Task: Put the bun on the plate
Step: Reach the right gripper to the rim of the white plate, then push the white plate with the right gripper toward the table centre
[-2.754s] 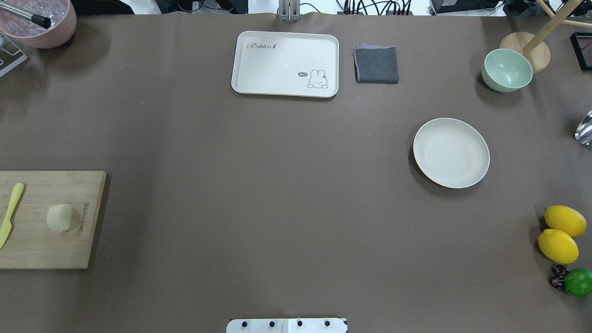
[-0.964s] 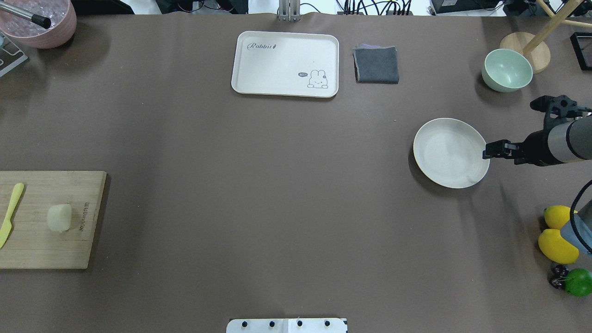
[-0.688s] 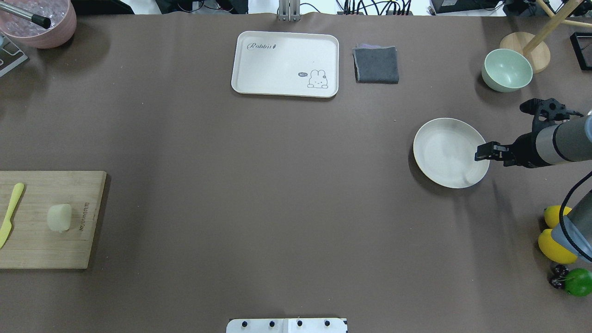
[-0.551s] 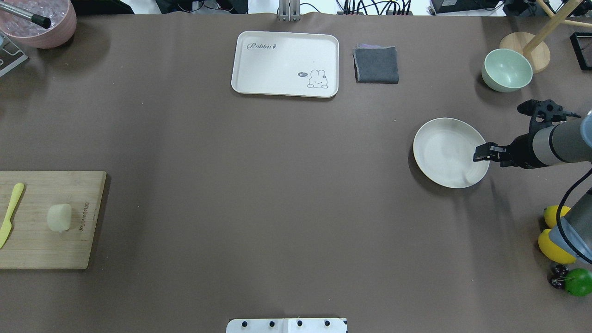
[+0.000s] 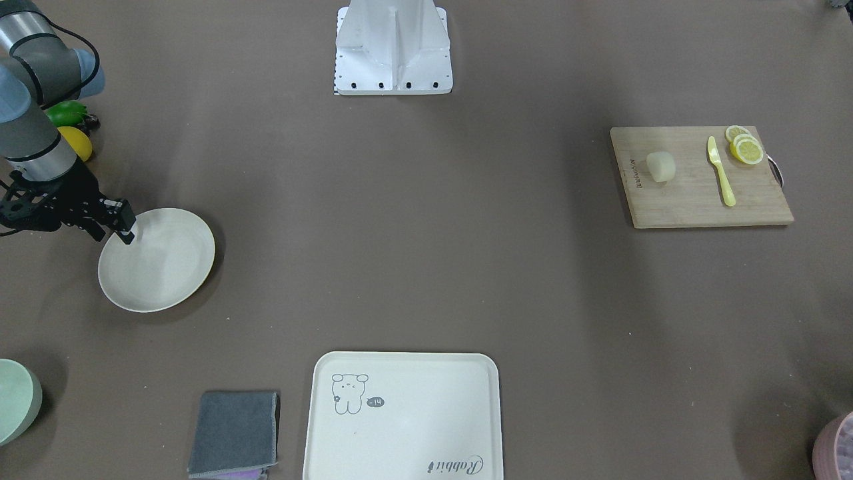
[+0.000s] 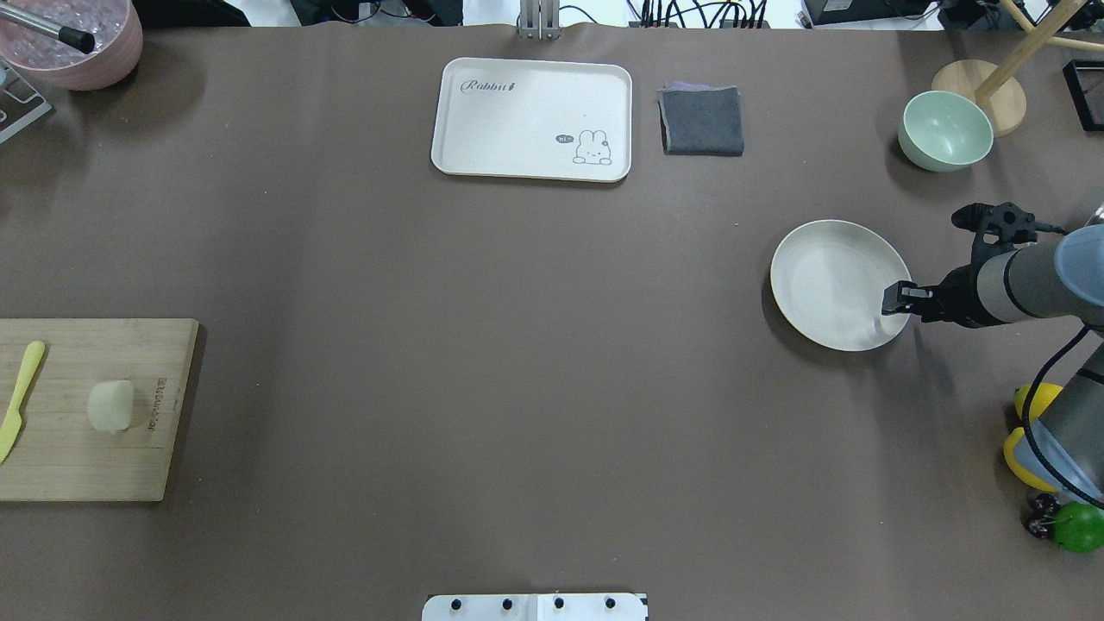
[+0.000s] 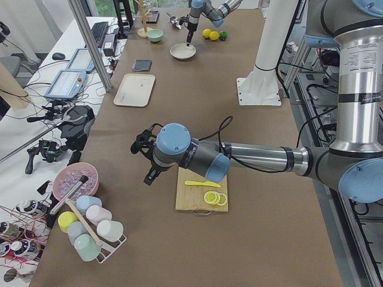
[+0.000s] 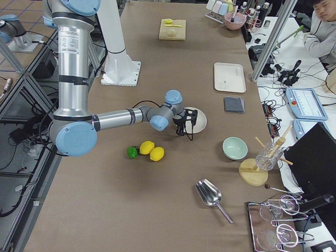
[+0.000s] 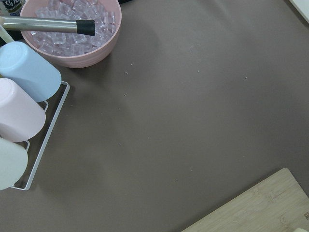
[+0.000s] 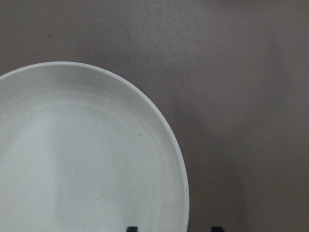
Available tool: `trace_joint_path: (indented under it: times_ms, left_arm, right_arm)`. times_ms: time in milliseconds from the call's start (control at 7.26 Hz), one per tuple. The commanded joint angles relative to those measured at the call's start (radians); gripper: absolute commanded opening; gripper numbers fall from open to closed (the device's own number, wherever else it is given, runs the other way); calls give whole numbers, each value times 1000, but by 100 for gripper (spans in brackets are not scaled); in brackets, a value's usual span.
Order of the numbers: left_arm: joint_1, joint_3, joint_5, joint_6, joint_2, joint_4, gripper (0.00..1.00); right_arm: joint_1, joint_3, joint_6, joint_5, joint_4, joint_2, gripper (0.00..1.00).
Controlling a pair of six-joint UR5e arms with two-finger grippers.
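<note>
The pale bun lies on a wooden cutting board at the table's left edge, beside a yellow knife. The round cream plate sits far off on the right with nothing on it. My right gripper is closing at the plate's near-right rim. In the right wrist view one of its fingertips is over the plate and the other is outside the rim. My left gripper shows only in the exterior left view, hanging beside the board, and I cannot tell its state.
A cream tray and a grey cloth lie at the back. A green bowl stands behind the plate. Lemons and a lime lie near the right arm. A pink ice bowl and a rack of cups are near the left wrist.
The right arm came in from the right, and its gripper moved onto the plate's rim and slid toward the near-right edge. The plate and the bun have not moved.
</note>
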Motion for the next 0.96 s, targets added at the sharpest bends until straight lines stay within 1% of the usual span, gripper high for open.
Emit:
trace_joint_path:
  times_ms: [0, 138, 275, 551, 826]
  left_arm:
    - [0, 0, 0, 2, 1, -1, 98]
    - [0, 0, -1, 2, 1, -1, 98]
    - [0, -1, -1, 5, 14, -1, 98]
    - [0, 0, 0, 2, 18, -15, 98]
    - [0, -1, -1, 3, 25, -18, 98]
  right_arm:
    - [-13, -6, 3, -9, -1, -1, 47]
    - [-19, -4, 11, -18, -1, -1, 28]
    - [-23, 2, 12, -20, -1, -1, 0]
    - [-23, 31, 23, -20, -1, 0, 0]
    - [-24, 119, 141, -17, -4, 5, 0]
